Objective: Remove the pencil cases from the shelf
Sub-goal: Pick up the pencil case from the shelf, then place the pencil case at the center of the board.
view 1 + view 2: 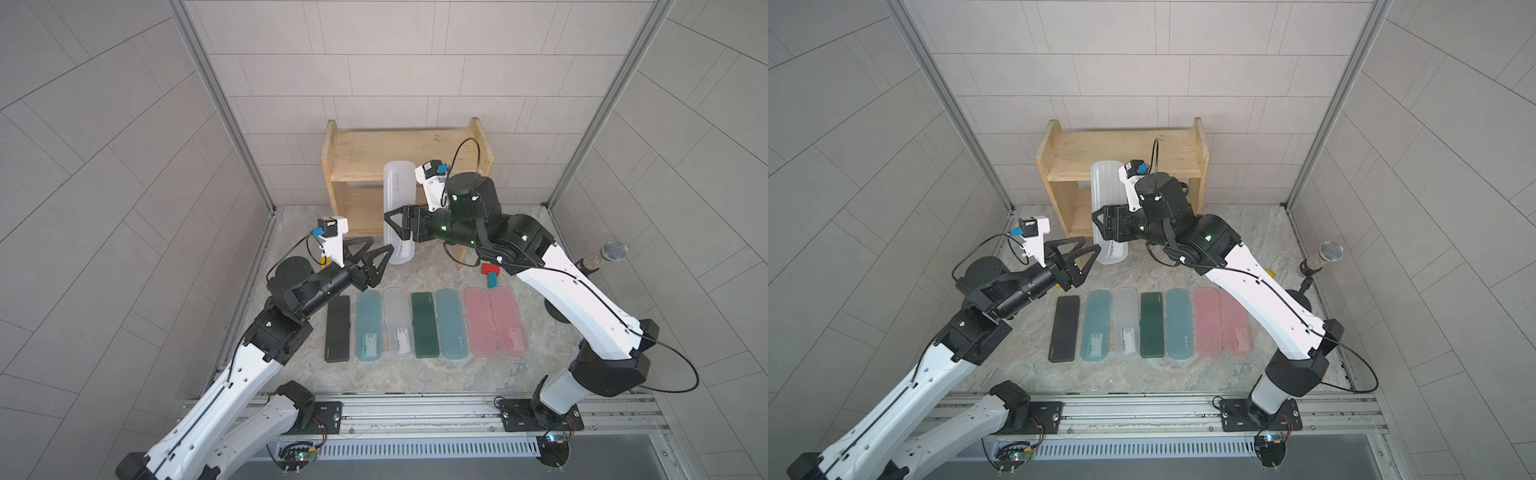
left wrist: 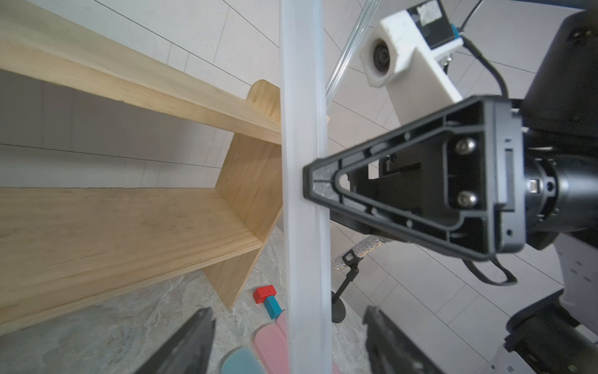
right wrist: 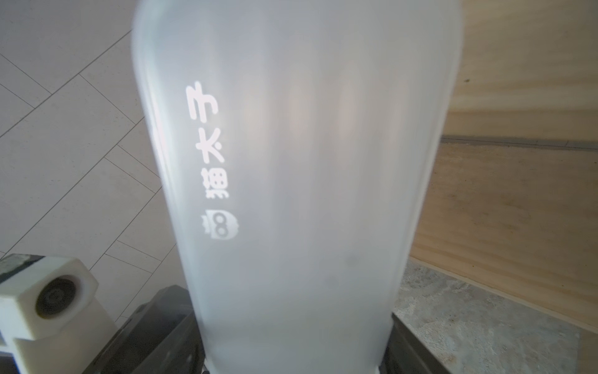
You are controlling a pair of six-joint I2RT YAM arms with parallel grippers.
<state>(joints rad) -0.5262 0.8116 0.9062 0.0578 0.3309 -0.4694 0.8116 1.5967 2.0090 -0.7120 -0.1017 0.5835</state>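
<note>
Right wrist: frosted case (image 3: 291, 194) reads 猫太子; right fingers (image 2: 315, 186) pinch it, left fingers (image 2: 181, 349) spread

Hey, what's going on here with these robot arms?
The right arm's jaws are closed on a frosted white case, holding it in front of the wooden shelf, which looks empty. The left arm's jaws stand open beside it. Seven other cases lie in a row on the table.

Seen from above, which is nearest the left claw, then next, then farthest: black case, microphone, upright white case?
1. upright white case, right beside the left gripper
2. black case, lying flat, front left
3. microphone, far right side
</note>
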